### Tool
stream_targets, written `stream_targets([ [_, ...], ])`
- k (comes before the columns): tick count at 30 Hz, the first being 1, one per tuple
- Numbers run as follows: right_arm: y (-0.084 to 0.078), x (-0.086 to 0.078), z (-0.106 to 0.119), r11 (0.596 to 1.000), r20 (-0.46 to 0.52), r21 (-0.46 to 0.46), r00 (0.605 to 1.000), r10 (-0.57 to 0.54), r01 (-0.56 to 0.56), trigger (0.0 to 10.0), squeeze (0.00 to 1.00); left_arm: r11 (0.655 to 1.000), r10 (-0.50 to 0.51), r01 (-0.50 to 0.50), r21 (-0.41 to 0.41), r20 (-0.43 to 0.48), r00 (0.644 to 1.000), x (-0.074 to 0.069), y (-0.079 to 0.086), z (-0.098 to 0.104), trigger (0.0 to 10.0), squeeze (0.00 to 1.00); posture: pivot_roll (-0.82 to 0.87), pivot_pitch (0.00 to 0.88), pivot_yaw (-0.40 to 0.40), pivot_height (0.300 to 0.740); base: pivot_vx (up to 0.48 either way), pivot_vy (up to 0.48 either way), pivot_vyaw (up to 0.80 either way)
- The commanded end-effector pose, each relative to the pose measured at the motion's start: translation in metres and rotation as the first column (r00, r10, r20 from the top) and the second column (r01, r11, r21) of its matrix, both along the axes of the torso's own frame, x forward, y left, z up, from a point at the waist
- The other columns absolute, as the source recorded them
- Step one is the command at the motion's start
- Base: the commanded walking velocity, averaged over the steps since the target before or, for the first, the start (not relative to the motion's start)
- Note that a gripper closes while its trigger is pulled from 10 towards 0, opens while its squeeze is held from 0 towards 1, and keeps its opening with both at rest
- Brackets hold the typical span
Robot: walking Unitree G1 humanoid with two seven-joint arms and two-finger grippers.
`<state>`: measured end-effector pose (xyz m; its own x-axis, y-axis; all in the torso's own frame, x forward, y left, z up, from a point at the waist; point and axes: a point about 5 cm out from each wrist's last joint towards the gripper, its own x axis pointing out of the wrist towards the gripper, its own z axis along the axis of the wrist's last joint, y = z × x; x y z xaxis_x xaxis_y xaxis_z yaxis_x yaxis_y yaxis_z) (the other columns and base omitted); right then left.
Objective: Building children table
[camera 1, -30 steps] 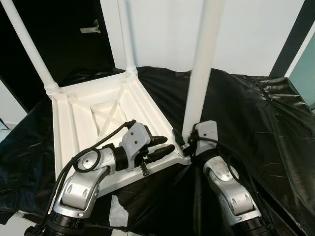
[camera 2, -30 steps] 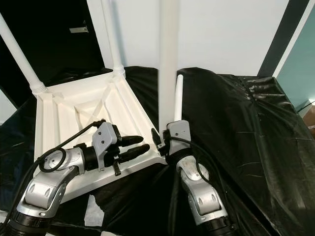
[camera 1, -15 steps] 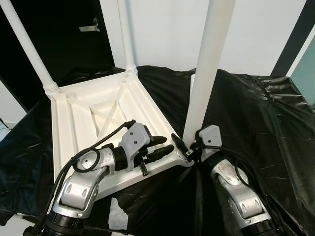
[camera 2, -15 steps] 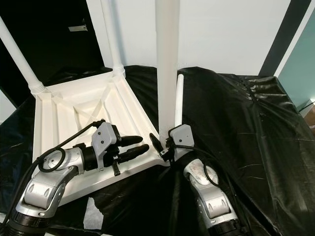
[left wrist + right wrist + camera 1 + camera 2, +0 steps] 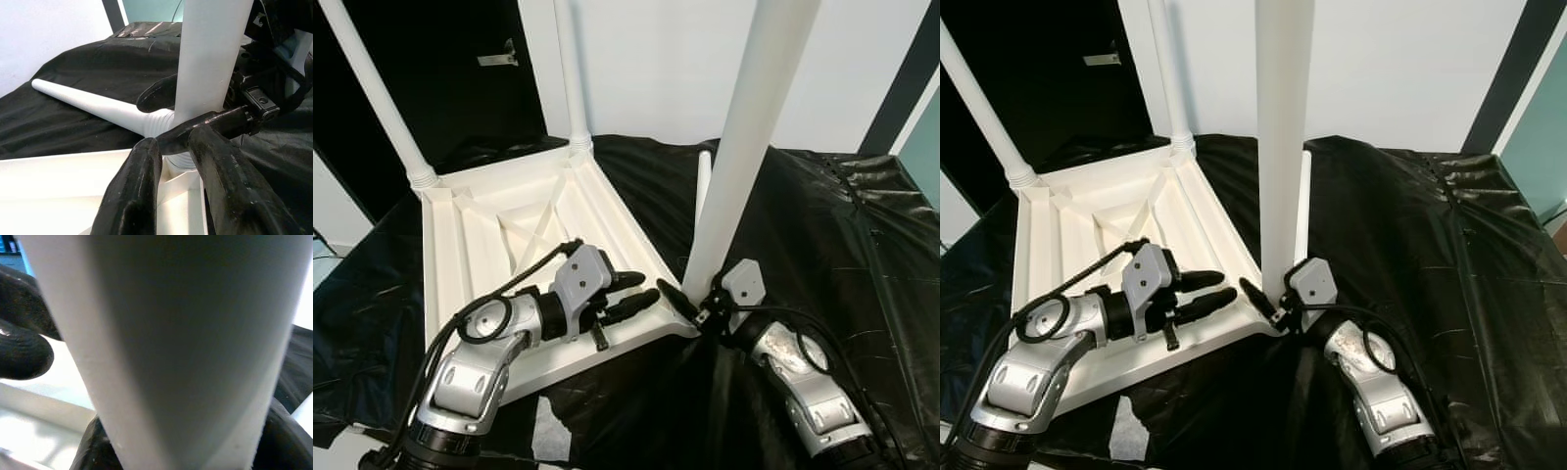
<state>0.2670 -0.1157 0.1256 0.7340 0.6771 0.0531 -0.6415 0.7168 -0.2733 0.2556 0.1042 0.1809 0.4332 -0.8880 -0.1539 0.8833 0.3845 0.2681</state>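
Black plastic sheet [image 5: 822, 225] covers the whole work surface, crinkled, glossy. White wall [image 5: 666, 59] behind; a dark doorway [image 5: 440, 88] to my left of it.

Upside-down white table top [image 5: 484, 250] lies on the sheet, ribbed underside facing up, one corner toward me. Two legs already stand in the far corners: one at the far-left corner [image 5: 377, 93], one at the far-right corner [image 5: 570, 73]. Both rise and run out of the top of the head views.

A loose leg [image 5: 93, 105] lies flat on the sheet beyond the near-right corner, long axis pointing away from me, ribbed end toward the table top.

The leg in hand [image 5: 744, 137] sits with its foot at the near-right corner of the table top. Long axis close to upright, leaning a little to my right as it rises. It blocks much of the wall and part of the loose leg behind it.

My right gripper [image 5: 690, 305] is low at that corner, fingers on either side of the leg's base, clasping it. Right wrist view: the white shaft fills close-up, black fingers [image 5: 22, 352] beside it.

My left gripper [image 5: 641, 291] rests above the near edge of the table top, pointing toward that corner, its two fingers [image 5: 132, 196] spread a little with nothing between them. Left wrist view: they aim at the leg's ribbed base, with the right gripper's fingers crossing in front.
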Motion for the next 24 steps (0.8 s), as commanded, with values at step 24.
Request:
stream_targets([
  [24,-0.012,0.013,-0.010,0.983,-0.367,-0.009,0.915,0.166,-0.182,10.0,0.00,1.000,0.026,-0.026,-0.008,0.028,0.999,-0.001,0.000,0.003,10.0,0.00,0.01,0.000,0.012,0.740,0.000,0.000,0.00],
])
